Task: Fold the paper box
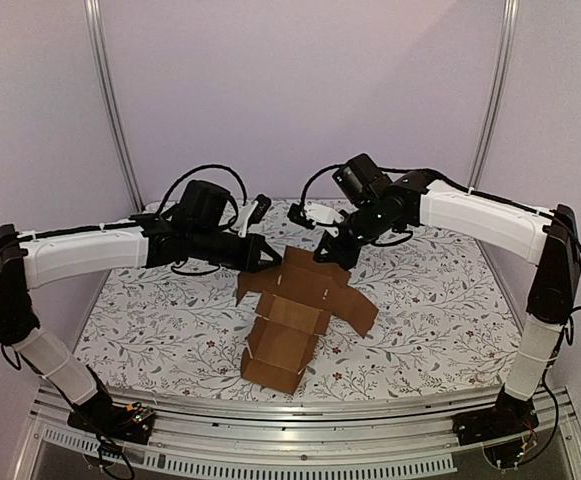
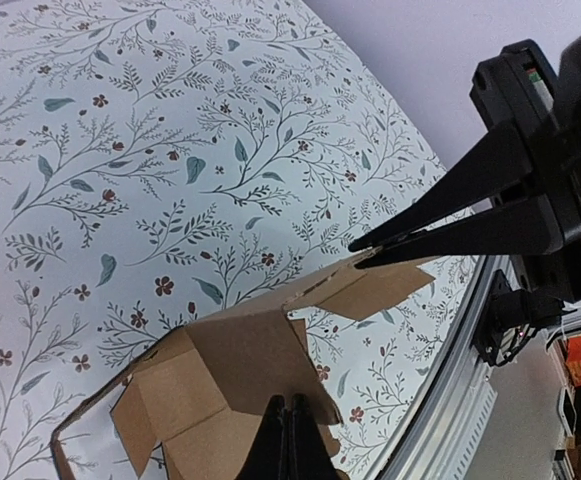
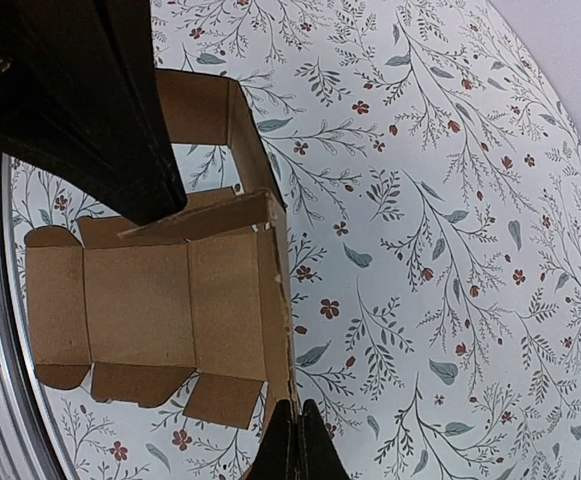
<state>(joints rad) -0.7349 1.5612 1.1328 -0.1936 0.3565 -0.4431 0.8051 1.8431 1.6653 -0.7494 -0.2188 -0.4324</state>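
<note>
While the left tool (image 1: pixel 260 252) and the right tool (image 1: pixel 335 255) are each pinching narrowly on thin flaps at the 10 and 1 o'clock corners of the paper box (image 1: pixel 288 325), a tear or a crooked crease is looking like the main risk, should the arms be pulling unevenly. The sheet could also be swinging above the desk (image 1: pixel 150 310), since nothing is pinning it. The paper box is hanging above mid-desk, plain brown and half-formed. Panels are hanging open at its 6 o'clock end, and flaps are splaying toward 10 and 4 o'clock.
</note>
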